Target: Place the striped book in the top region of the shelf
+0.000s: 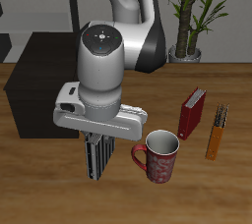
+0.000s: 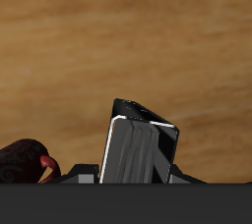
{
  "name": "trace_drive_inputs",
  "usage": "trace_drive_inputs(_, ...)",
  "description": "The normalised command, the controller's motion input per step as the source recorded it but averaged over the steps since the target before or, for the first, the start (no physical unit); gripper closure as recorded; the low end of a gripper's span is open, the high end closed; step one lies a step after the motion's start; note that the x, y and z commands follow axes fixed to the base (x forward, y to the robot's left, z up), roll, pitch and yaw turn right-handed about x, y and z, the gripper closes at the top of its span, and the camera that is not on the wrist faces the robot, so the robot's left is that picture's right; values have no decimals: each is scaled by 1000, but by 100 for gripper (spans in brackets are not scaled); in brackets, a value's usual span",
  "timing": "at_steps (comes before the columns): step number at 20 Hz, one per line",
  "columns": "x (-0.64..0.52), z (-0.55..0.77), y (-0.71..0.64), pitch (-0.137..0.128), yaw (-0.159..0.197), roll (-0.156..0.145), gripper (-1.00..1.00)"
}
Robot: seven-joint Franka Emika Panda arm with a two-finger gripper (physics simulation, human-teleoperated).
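Already lifted: gripper (image 1: 98, 157) pinched the striped book (image 1: 97, 156) upright above the table (image 1: 59, 194), beside the mug (image 1: 158, 156). Carry step; next probably swing back over the shelf (image 1: 39, 76) top.

claw (image 1: 99, 149) grips striped book (image 1: 99, 159) beside mug (image 1: 159, 157); shelf (image 1: 44, 71) behind

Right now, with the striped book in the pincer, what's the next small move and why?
Probably lift the striped book higher, then carry it toward the shelf. The pincer grips it upright just above the table, beside the mug, lower than the shelf's top.
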Motion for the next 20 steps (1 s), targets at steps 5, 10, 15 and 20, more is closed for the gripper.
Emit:
trace_drive_inputs(5,-340,333,-145,-50,46,-16,100)
trace_drive_inputs(10,-656,460,-63,-64,42,-13,100)
trace_drive_inputs(15,-360,170,-104,-14,19,-34,100)
trace_drive_inputs(20,-501,96,190,5,-6,21,100)
